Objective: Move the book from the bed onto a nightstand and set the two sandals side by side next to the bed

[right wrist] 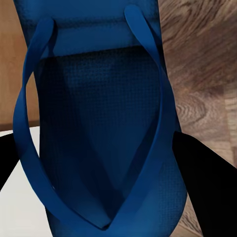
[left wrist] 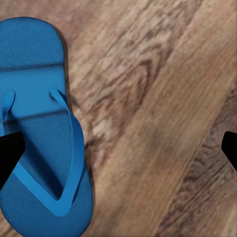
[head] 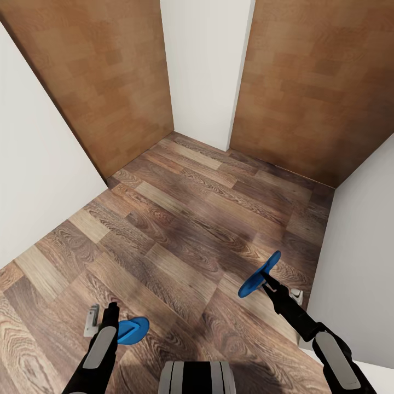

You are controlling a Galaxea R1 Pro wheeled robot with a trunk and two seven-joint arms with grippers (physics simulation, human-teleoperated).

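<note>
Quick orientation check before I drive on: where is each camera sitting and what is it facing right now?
Head view: on the head, looking forward and down at the wood-plank floor, two brown doors and white wall; both arms and the base show.
Left wrist view: near the left gripper, looking down at a blue sandal over the floor; dark fingertips at the edges.
Right wrist view: near the right gripper, facing the other sandal between its jaws.
Shared: both sandals also appear in the head view.

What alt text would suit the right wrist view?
A bright blue flip-flop sandal seen close up, top facing the camera, thin straps meeting in a V, with the dark fingers of the right pincer on either side, above wood-plank floor.
</note>
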